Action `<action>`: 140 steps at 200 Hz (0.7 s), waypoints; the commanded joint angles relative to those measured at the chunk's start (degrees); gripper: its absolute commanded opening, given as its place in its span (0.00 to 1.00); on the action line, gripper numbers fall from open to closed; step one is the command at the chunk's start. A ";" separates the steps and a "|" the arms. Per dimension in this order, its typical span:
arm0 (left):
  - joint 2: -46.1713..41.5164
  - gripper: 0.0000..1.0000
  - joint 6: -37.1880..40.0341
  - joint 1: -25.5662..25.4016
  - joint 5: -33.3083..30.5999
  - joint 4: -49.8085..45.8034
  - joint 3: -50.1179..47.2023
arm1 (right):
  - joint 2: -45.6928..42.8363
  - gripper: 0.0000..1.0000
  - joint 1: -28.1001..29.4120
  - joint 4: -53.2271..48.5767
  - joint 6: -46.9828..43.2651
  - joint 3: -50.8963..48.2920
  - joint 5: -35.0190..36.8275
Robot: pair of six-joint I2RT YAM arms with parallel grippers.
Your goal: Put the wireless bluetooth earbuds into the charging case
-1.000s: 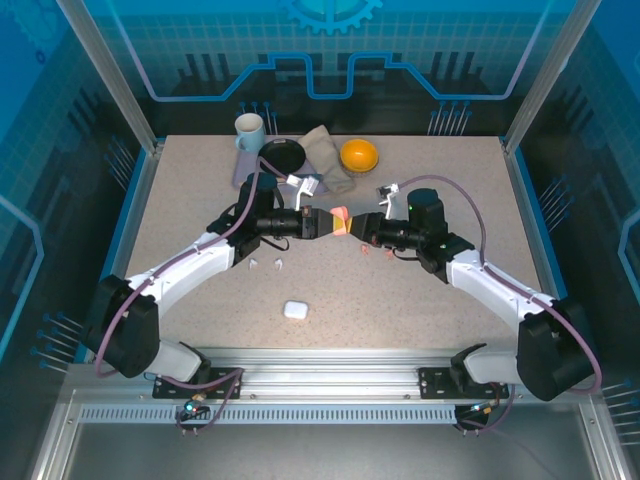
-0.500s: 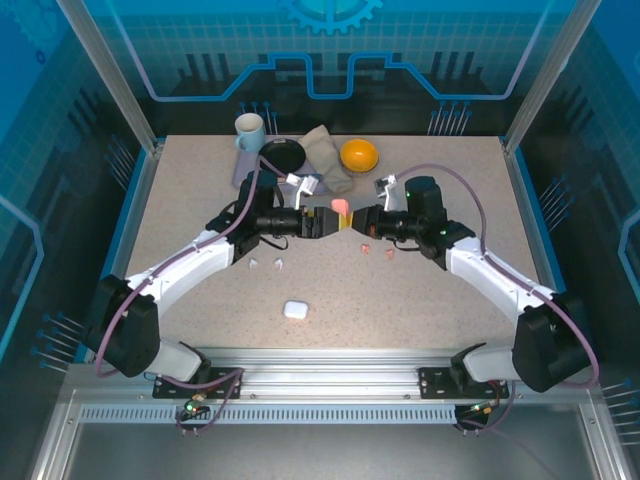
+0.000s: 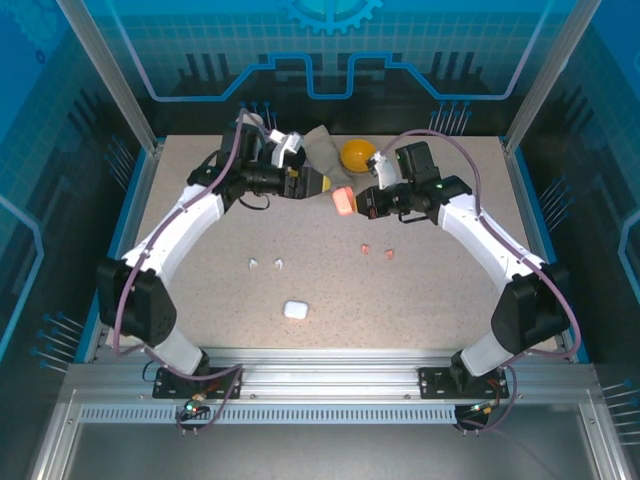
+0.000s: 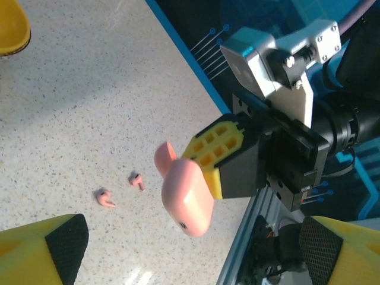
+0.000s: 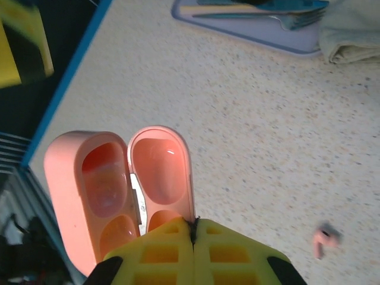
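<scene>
Two white earbuds (image 3: 254, 264) at 8 o'clock from table centre in the overhead view, just beside each other, flat on the table (image 3: 450, 290). Nearer the bases, at 7 o'clock, a white case (image 3: 294, 309). Nothing seated yet.

Probably feather-light, hard and slick, so prone to skitter or flick away under a pinch. Best taken gently across the rounded head, stem left free.

At 11 o'clock, left gripper (image 3: 305, 184): spread wide, holding nothing, on an arm stretched far up the table and turned toward 3 o'clock to face its partner.

At 12 o'clock, lifted clear of the table, pink case (image 3: 343, 200): hinged open, both halves empty in the right wrist view. Pinched by the edge of one half in right gripper (image 3: 357, 201), closed tight on it, reaching in from 4 o'clock.

At 4 o'clock, down on the table, two pink earbuds (image 3: 366, 248), near each other and well apart from the white pair.
</scene>
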 commanded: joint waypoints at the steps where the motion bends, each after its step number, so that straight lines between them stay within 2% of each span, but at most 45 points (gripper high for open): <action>1: 5.63 0.95 11.46 0.36 5.73 -16.62 6.74 | 0.58 0.00 1.62 -6.30 -10.40 2.73 3.47; 47: 14.54 0.93 19.79 0.22 12.17 -28.56 15.63 | 4.25 0.00 4.34 -11.15 -19.48 7.75 5.19; 72: 16.69 0.84 23.68 -0.01 14.69 -33.38 17.45 | 6.52 0.00 4.45 -12.85 -21.67 10.57 3.85; 108: 17.34 0.71 27.58 -0.45 15.05 -37.28 16.13 | 8.55 0.00 4.52 -14.93 -23.78 13.54 2.77; 140: 17.89 0.69 28.58 -0.64 14.78 -37.64 15.32 | 9.56 0.00 5.19 -16.24 -24.93 15.31 2.02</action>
